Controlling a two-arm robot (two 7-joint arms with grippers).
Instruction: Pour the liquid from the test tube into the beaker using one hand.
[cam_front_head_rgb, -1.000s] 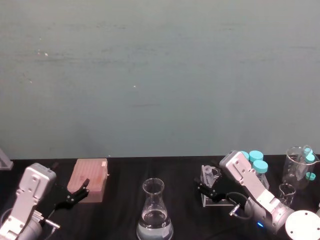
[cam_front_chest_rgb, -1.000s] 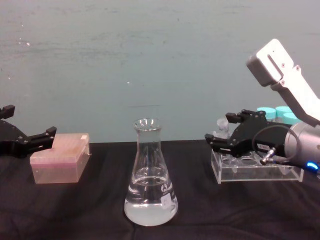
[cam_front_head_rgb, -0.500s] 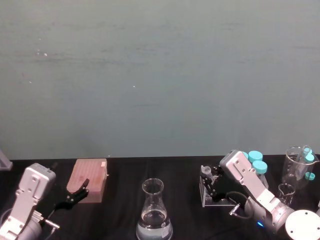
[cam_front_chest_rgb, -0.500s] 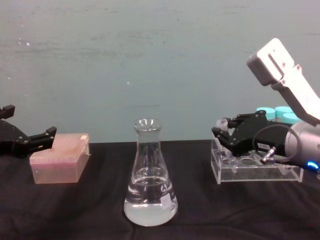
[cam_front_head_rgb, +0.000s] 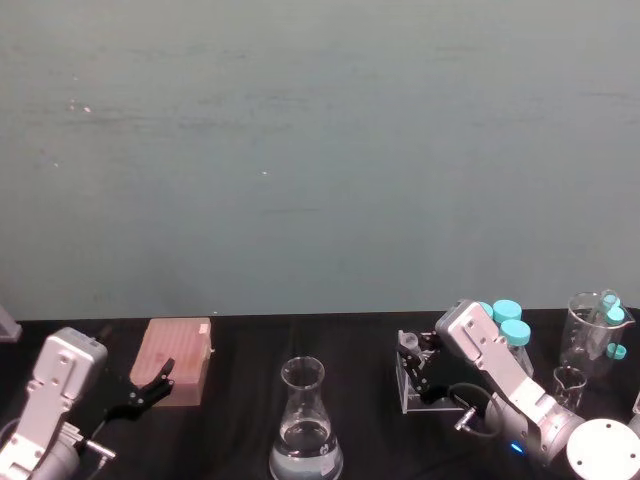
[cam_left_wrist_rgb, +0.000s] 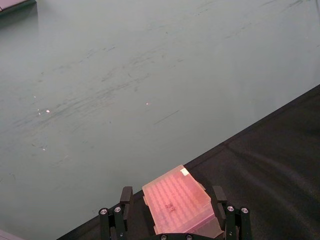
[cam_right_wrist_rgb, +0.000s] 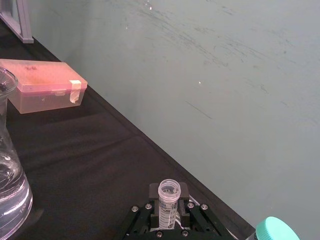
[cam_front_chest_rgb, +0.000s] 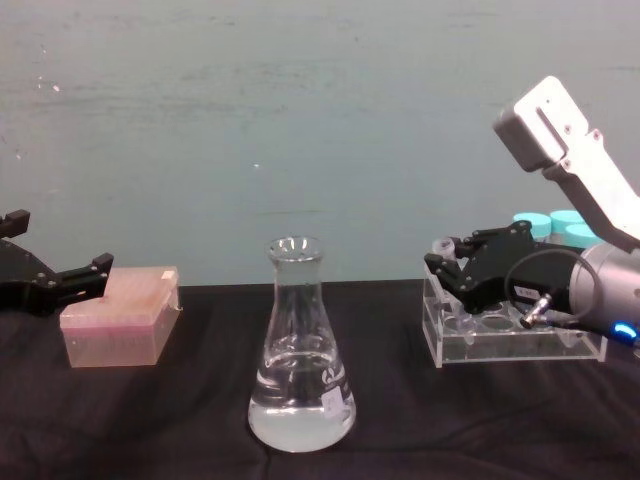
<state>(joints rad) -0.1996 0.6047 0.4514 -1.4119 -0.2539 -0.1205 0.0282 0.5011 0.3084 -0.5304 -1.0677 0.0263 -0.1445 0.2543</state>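
Observation:
The beaker (cam_front_chest_rgb: 298, 350) stands at the table's front middle with clear liquid (cam_front_chest_rgb: 300, 418) in its base; it also shows in the head view (cam_front_head_rgb: 305, 425). The small clear test tube (cam_right_wrist_rgb: 168, 194) is upright between the fingers of my right gripper (cam_right_wrist_rgb: 168, 212), which is shut on it. That gripper (cam_front_chest_rgb: 452, 266) sits at the left end of the clear acrylic rack (cam_front_chest_rgb: 510, 342), with the test tube's (cam_front_chest_rgb: 443, 246) open top just above it. I cannot tell whether the tube holds liquid. My left gripper (cam_front_chest_rgb: 60, 242) hangs open at the far left, beside a pink box (cam_front_chest_rgb: 120, 320).
Tubes with turquoise caps (cam_front_chest_rgb: 552, 225) stand in the rack behind my right gripper. A glass beaker holding more capped tubes (cam_front_head_rgb: 592, 328) is at the far right. The pink box (cam_left_wrist_rgb: 177, 202) lies just past my left gripper's fingers (cam_left_wrist_rgb: 125, 200).
My right gripper has closed on the test tube at the rack's left end. The left arm and the beaker have not moved.

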